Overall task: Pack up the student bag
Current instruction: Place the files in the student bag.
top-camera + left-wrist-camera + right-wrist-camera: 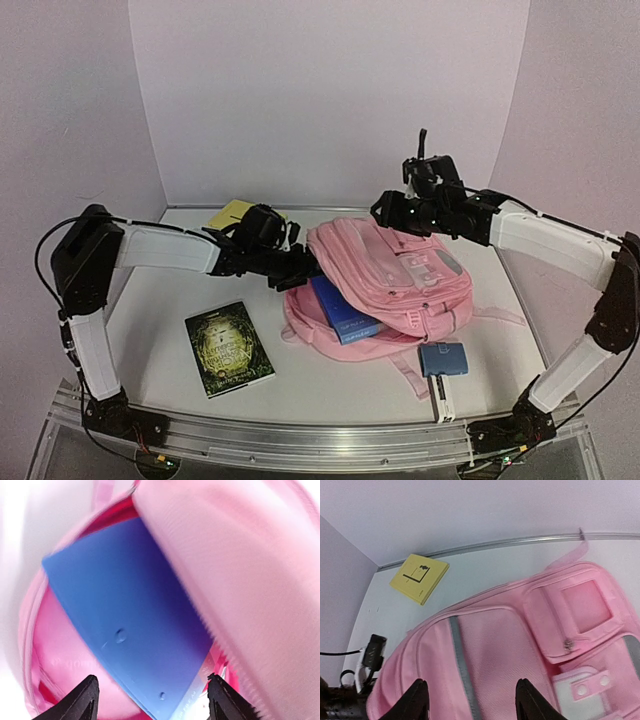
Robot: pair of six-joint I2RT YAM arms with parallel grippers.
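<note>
The pink student bag lies in the middle of the table, its mouth open toward the left. A blue book sticks halfway out of the mouth and fills the left wrist view, with magenta lining around it. My left gripper is open at the bag's mouth, its fingertips spread either side of the book's near edge. My right gripper is open above the bag's far upper side, over the pink front panel, holding nothing.
A dark green book lies at the front left. A yellow book lies at the back left, also in the right wrist view. A small blue case sits by a strap at the front right.
</note>
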